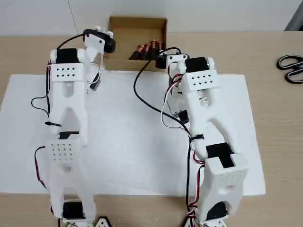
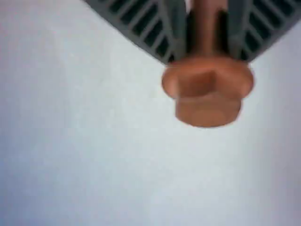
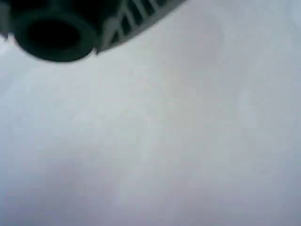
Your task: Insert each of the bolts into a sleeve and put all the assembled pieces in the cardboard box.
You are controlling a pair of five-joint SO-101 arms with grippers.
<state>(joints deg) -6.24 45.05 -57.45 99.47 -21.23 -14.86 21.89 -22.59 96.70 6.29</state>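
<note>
Left wrist view is showing us the left gripper [image 2: 207, 49] clamping the shaft of an orange bolt [image 2: 207, 92], with its hexagonal head jutting out over the white mat [image 2: 70, 155]. Our right gripper [image 3: 61, 19] is pinching a black sleeve [image 3: 51, 35], with the open bore facing the camera. We are judging this to be the mating step: next we are needing to line the bolt's shaft up with that bore. Both arms are working close to the front wall of the cardboard box [image 1: 137, 20], which is holding assembled pieces [image 1: 147, 48]. The mat between the arms is offering open room, and scissors [image 1: 291, 66] are lying well apart.
</note>
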